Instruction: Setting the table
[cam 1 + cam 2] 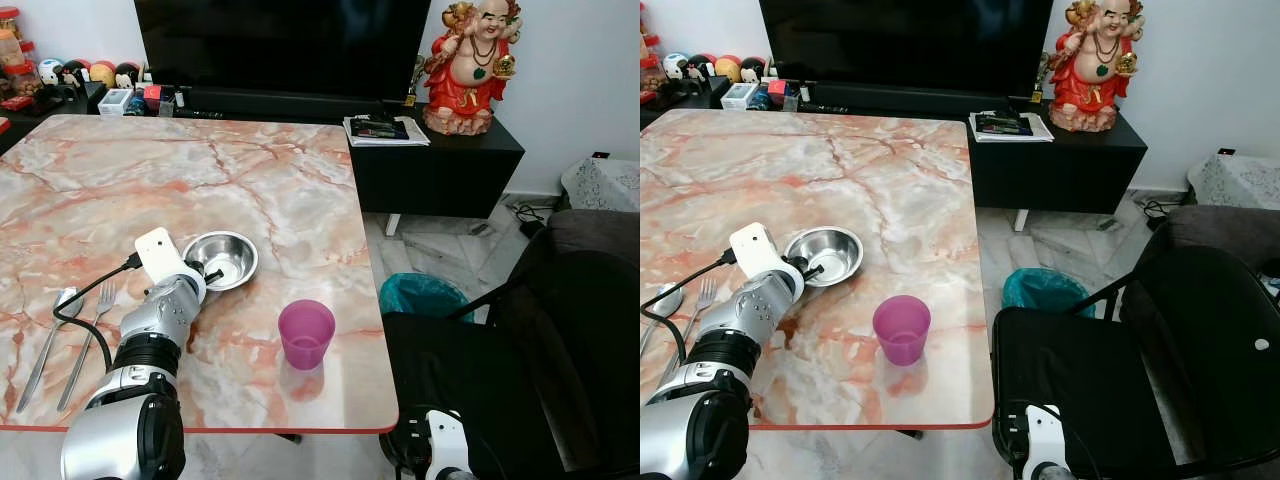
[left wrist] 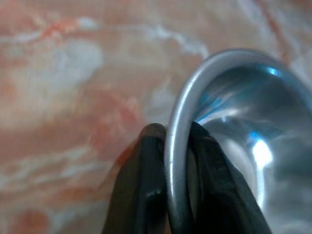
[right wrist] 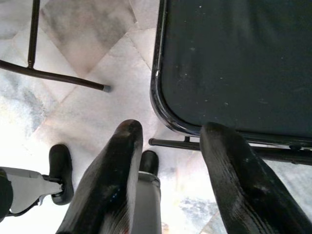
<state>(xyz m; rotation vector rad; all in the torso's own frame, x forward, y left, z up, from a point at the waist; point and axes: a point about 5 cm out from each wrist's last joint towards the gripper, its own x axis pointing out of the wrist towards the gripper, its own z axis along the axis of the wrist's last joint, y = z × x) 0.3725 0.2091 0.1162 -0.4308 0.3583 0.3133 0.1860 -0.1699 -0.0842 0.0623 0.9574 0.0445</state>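
A broad table (image 1: 250, 180) with a glossy pink-and-grey marble-patterned top and a thin red edge carries the setting, and a black folding chair (image 1: 1110, 390) with a matte padded seat stands on the pale stone floor just off its right side. Behind the table a dark television (image 1: 280, 45) sits on a low black cabinet (image 1: 440, 165), with a shiny red and gold figurine (image 1: 470, 65) at the cabinet's right end. The silver left arm reaches over the near part of the table, and the left gripper (image 2: 178, 195) has its jaws pinched onto the thin rolled rim of a round polished steel bowl (image 1: 222, 258), one finger inside and one outside. A translucent purple plastic cup (image 1: 305, 333) stands upright near the bowl, toward the table's front edge. A steel fork (image 1: 90, 340) and spoon (image 1: 45, 345) lie side by side at the left. The right gripper (image 3: 168, 170) hangs low above the floor beside the chair, jaws spread wide and empty.
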